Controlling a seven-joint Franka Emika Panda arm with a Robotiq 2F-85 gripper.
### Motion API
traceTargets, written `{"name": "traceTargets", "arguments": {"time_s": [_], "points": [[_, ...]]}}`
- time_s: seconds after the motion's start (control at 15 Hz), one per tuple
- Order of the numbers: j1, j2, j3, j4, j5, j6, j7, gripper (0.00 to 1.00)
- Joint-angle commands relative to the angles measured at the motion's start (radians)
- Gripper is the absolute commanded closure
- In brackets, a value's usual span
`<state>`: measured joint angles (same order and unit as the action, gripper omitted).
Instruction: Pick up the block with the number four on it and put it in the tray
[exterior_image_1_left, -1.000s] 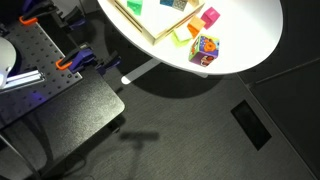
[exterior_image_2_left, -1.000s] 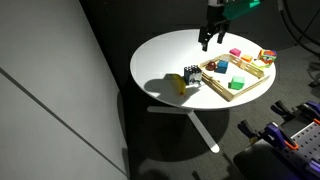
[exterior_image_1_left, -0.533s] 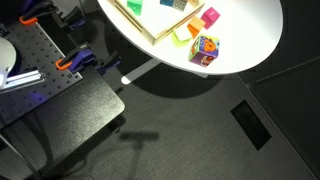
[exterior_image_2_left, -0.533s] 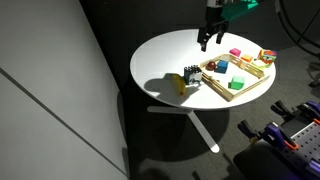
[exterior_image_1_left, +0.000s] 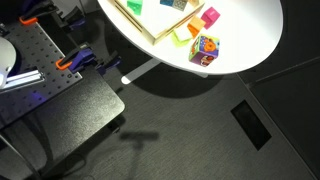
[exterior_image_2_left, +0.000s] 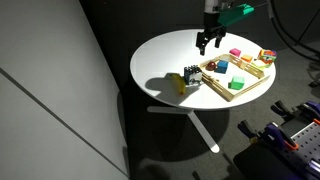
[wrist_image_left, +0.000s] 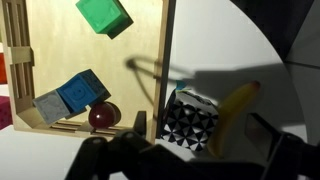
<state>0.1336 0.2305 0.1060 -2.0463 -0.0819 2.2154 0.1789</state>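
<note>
Gripper is hanging above the round white table, jaws spread wide and carrying nothing. In the wrist view its fingers are showing only as dark blurs along the bottom edge. I am keeping it high, presumably so the whole layout stays in sight before I commit.

Below it, a black-and-white patterned block is sitting outside the tray, just beside its rim, with a yellow object close against its far side. I am treating this as the probable number-four block, though no numeral is legible.

Inside the tray, a green block, a blue block and a red ball are lying. The descent will need to straddle the patterned block clear of the rim.
</note>
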Motion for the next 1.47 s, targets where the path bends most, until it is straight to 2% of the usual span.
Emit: {"name": "traceTargets", "arguments": {"time_s": [0.0, 0.67, 1.4], "points": [[0.021, 0.077, -0.012, 0.077, -0.021, -0.002, 0.043, 0.00], [0.078, 0.241, -0.039, 0.197, -0.050, 0.027, 0.057, 0.00], [0.116, 0.343, -0.069, 0.265, -0.071, 0.076, 0.060, 0.00]]}}
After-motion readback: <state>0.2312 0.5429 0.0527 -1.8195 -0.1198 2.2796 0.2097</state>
